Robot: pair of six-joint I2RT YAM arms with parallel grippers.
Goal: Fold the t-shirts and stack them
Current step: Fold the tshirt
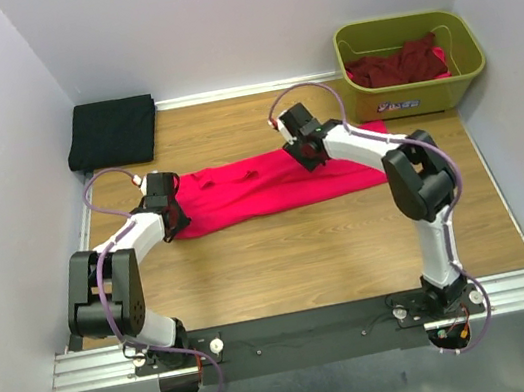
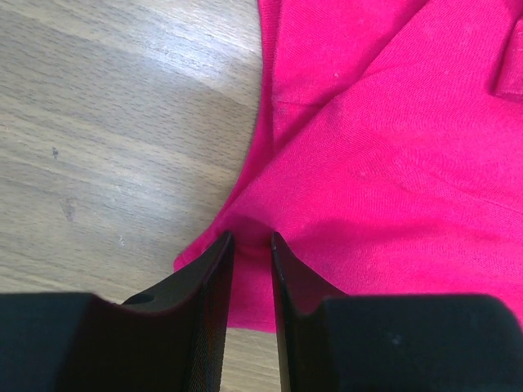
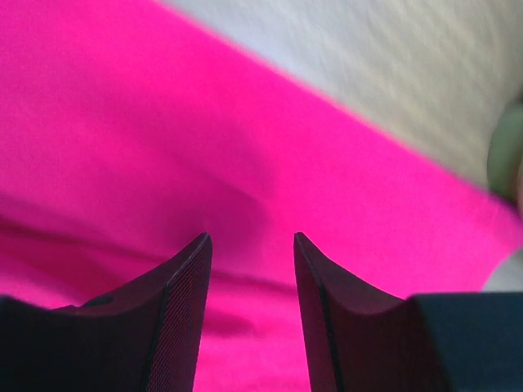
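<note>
A bright pink-red t-shirt (image 1: 250, 188) lies folded into a long band across the middle of the wooden table. My left gripper (image 1: 175, 219) sits at the band's left end. In the left wrist view its jaws (image 2: 251, 237) stand narrow, with a puckered ridge of the pink-red t-shirt (image 2: 392, 163) pinched between the tips. My right gripper (image 1: 303, 150) hovers over the band's far edge, right of the middle. Its jaws (image 3: 249, 237) stand apart above the pink-red t-shirt (image 3: 163, 122), with nothing between them. A folded black t-shirt (image 1: 112, 131) lies at the back left.
An olive-green tub (image 1: 463, 69) stands at the back right with dark maroon t-shirts (image 1: 396, 66) heaped inside. Grey walls close the table on the left, back and right. Bare wood (image 1: 292, 252) stretches between the shirt and the arm bases.
</note>
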